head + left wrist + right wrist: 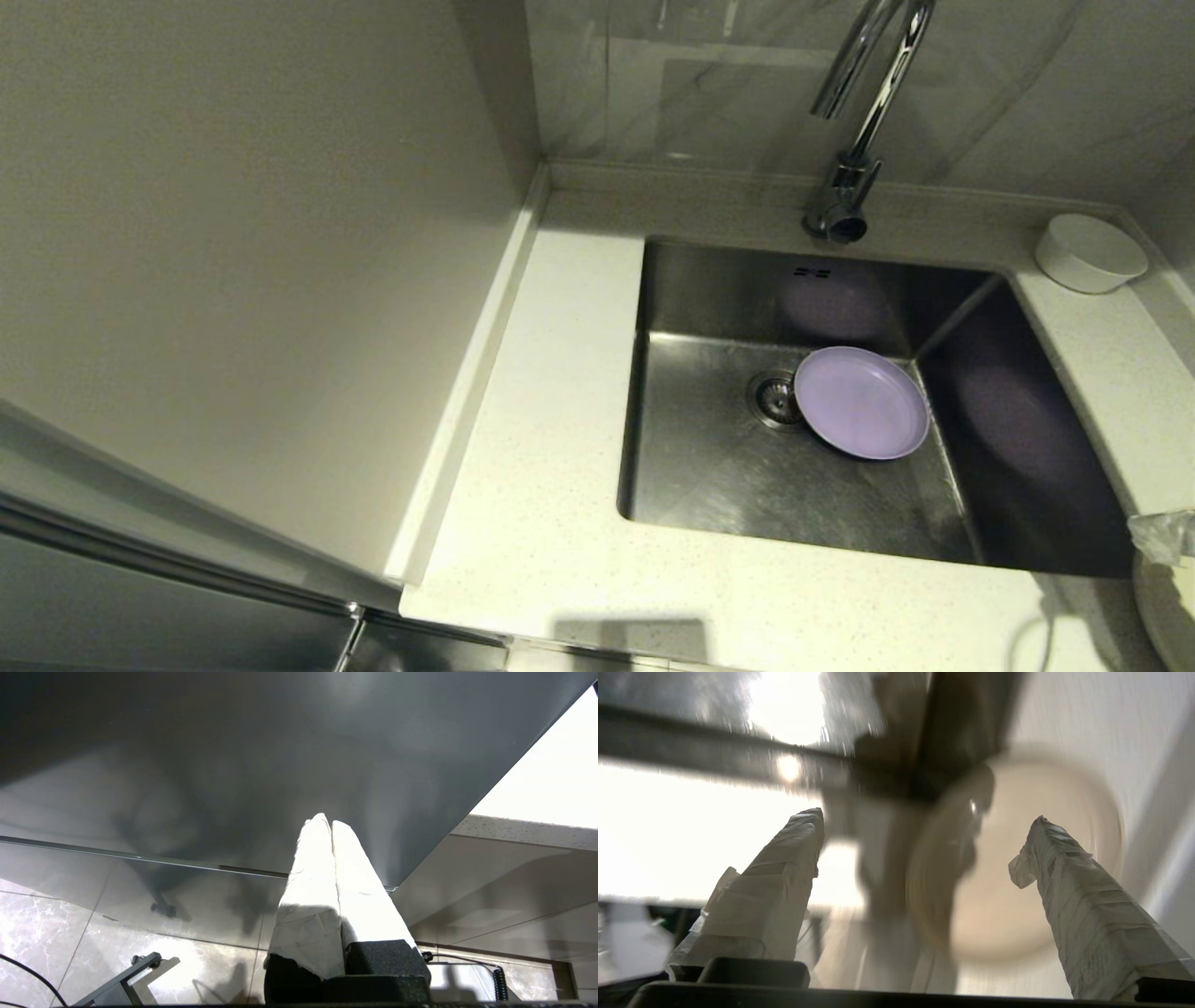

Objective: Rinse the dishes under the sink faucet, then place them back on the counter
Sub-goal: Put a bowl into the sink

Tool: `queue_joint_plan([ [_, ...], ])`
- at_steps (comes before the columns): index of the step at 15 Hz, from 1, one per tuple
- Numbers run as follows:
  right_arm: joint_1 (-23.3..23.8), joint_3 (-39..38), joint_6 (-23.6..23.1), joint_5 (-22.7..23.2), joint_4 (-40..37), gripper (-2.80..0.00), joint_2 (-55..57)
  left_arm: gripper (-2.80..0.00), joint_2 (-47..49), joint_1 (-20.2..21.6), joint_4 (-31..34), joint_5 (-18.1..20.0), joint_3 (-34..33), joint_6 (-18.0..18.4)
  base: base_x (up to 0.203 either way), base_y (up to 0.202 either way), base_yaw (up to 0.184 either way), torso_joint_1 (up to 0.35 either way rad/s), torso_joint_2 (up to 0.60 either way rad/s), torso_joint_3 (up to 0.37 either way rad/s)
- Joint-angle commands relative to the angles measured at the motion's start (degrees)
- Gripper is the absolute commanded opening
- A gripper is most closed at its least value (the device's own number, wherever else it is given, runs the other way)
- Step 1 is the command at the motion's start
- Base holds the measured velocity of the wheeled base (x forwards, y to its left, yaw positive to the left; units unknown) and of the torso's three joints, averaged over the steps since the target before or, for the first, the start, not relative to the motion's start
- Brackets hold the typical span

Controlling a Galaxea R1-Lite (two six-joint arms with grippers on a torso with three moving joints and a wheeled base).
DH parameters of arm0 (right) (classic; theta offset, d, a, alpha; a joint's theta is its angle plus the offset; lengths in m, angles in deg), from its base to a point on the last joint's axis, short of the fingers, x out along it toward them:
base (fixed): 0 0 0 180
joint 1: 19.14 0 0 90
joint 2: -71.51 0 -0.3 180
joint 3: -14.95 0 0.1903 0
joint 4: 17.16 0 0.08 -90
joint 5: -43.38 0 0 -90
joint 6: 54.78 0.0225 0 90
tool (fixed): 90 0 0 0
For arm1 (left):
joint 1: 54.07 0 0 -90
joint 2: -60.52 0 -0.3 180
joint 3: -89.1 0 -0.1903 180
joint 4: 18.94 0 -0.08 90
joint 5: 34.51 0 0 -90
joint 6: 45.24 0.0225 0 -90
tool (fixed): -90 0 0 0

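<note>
From the head camera, the lavender plate (863,402) lay flat on the floor of the sink (709,467), just right of the drain (773,397) and partly over its edge, below and forward of the faucet (854,140). The white bowl (1089,252) stood on the counter (551,448) at the sink's far right corner. A sliver of the cream plate (1165,602) showed at the sink's near right corner, with a taped fingertip just above it.

The left wrist camera showed the left gripper (325,823) parked below counter level, well away from the sink, its fingers pressed together on nothing.

The right wrist camera showed the right gripper (924,821) spread wide over the cream plate (1017,868), holding nothing. I judged the step to be fetching that plate for rinsing; next it would need to drop to the rim and pinch it.
</note>
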Motion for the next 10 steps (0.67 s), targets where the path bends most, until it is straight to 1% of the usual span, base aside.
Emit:
queue_joint_plan([
  [1, 0.12, 5.58, 5.34, -2.19, -10.98, 0.0, -4.48, -2.8, -0.18, 0.0, -0.03, -0.03, 0.0, 0.03, 0.0, 0.0, 0.0, 0.0, 0.0, 0.0],
  [2, 0.33, 6.98, 6.53, -4.27, -11.56, 0.0, -5.08, -2.8, -0.18, 0.0, -0.03, -0.03, 0.0, -0.03, 0.0, 0.0, 0.0, 0.0, 0.0, 0.0],
  [3, 0.61, 8.38, 6.64, -4.84, -11.37, -2.8, -5.06, -2.8, -0.18, 0.0, -0.03, -0.03, 0.0, -0.03, 0.0, 0.0, 0.0, 0.0, 0.0, 0.0],
  [5, 0.75, 12.16, 6.61, -4.97, -11.22, -2.8, -3.27, -2.8, -0.18, 0.0, -0.03, -0.03, 0.0, -0.03, 0.0, 0.0, 0.0, 0.0, 0.0, 0.0],
  [8, 1.22, 20.09, 6.23, -5.05, -11.23, -2.8, 4.41, -2.8, -0.18, -0.01, -0.03, -0.03, 0.0, -0.02, 0.0, 0.0, 0.0, 0.0, 0.0, 0.0],
  [10, 1.22, 28.59, 6.17, -5.04, -11.32, -2.8, 12.38, -2.8, -0.18, 0.0, -0.03, -0.03, 0.0, -0.03, 0.0, 0.0, 0.0, 0.0, 0.0, 0.0],
])
